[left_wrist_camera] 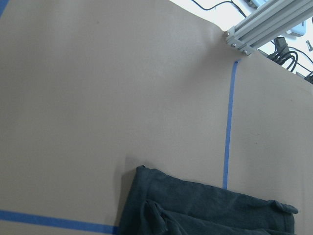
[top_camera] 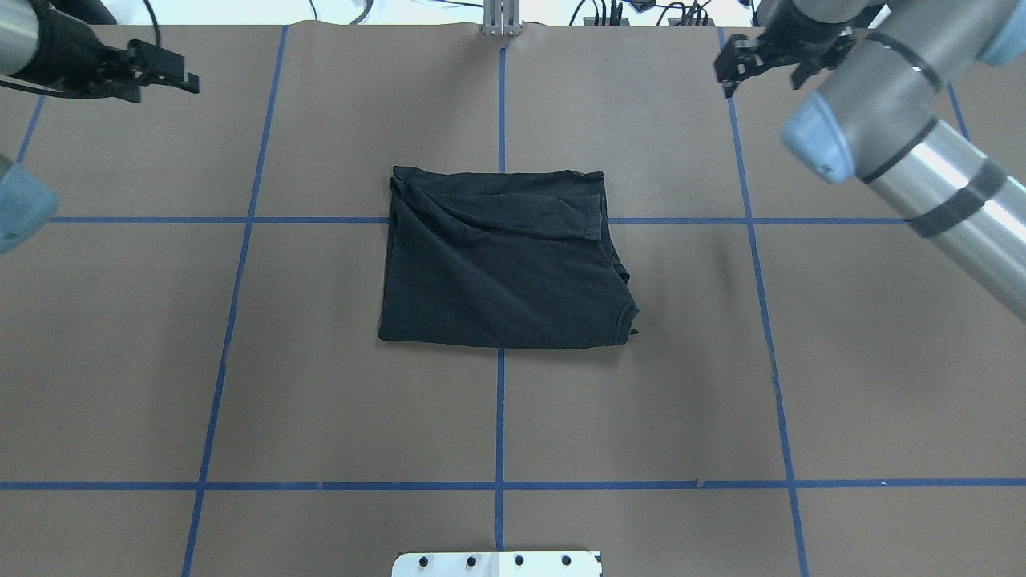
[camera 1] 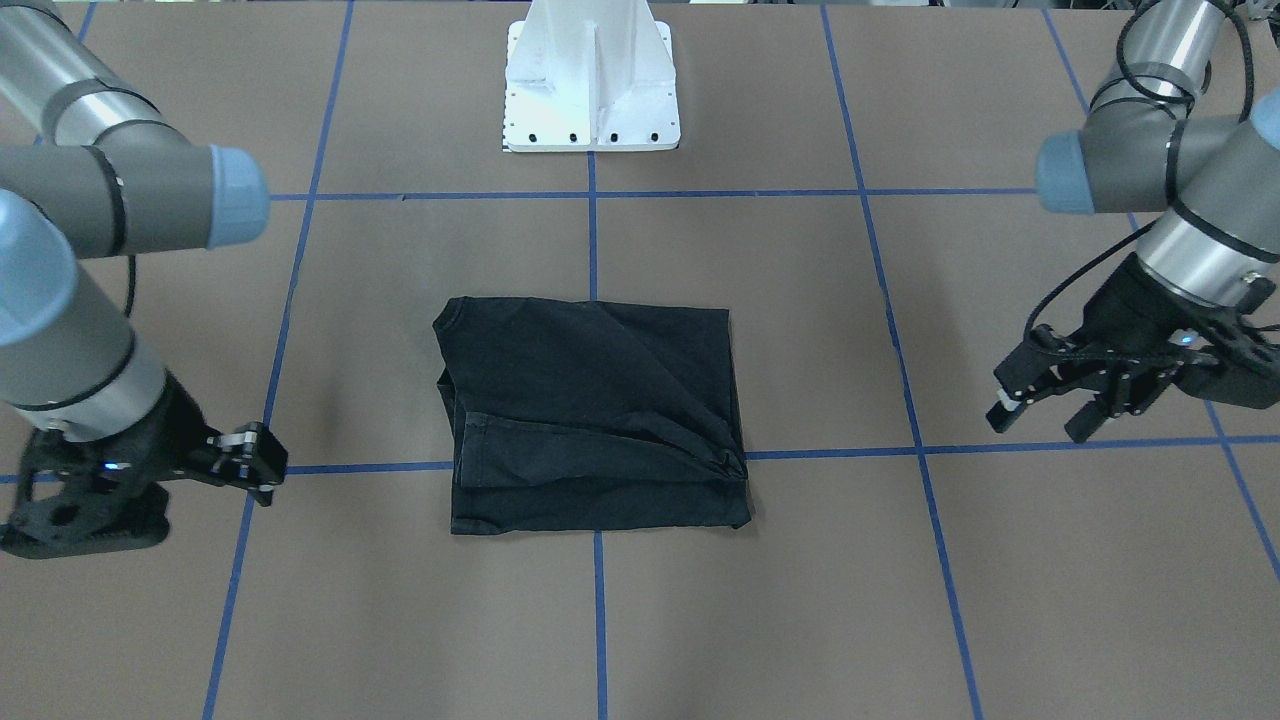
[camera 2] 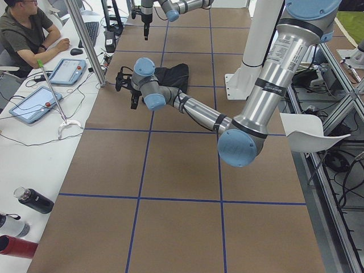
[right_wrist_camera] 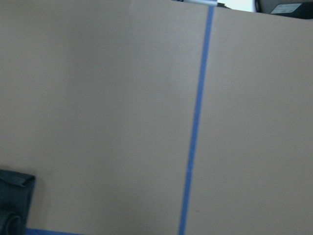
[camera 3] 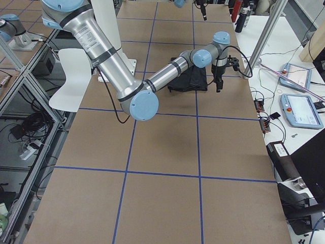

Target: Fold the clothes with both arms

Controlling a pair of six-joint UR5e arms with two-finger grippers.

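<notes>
The clothes are one black T-shirt (camera 1: 590, 415) (top_camera: 505, 264), folded into a rough rectangle on the brown table's middle, plain black side up, a sleeve hem lying across its top layer. No gripper touches it. My left gripper (top_camera: 180, 70) (camera 1: 1045, 420) hovers open and empty far out to the shirt's side, near the table's far edge. On the opposite side my right gripper (top_camera: 761, 76) (camera 1: 265, 480) is also open and empty. A corner of the shirt (left_wrist_camera: 205, 210) shows at the bottom of the left wrist view, and a small corner (right_wrist_camera: 12, 200) in the right wrist view.
Blue tape lines (top_camera: 499, 417) divide the table into a grid. The white pedestal base (camera 1: 592, 90) stands at the robot's side. Beyond the far edge a metal post (camera 2: 85, 40) rises, and a person (camera 2: 28, 34) sits at a desk with tablets and bottles (camera 2: 31, 200).
</notes>
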